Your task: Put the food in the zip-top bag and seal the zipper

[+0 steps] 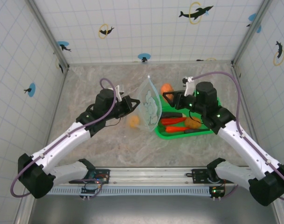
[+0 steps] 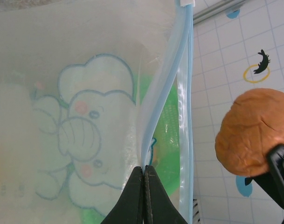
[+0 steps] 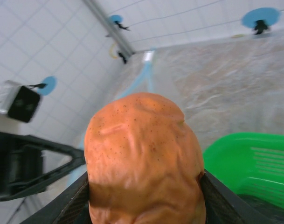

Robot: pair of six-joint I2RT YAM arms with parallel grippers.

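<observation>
My left gripper is shut on one lip of the zip-top bag and holds it upright above the table. The light-blue zipper is parted, its other strip hanging just to the right. My right gripper is shut on an orange round piece of food, held in the air just right of the bag's mouth. More food lies in the green basket: a dark long piece, two carrots and a tan round piece.
A small orange piece lies in the bottom of the bag, left of the basket. The basket's rim sits low at the right in the right wrist view. Tiled walls enclose the table on three sides.
</observation>
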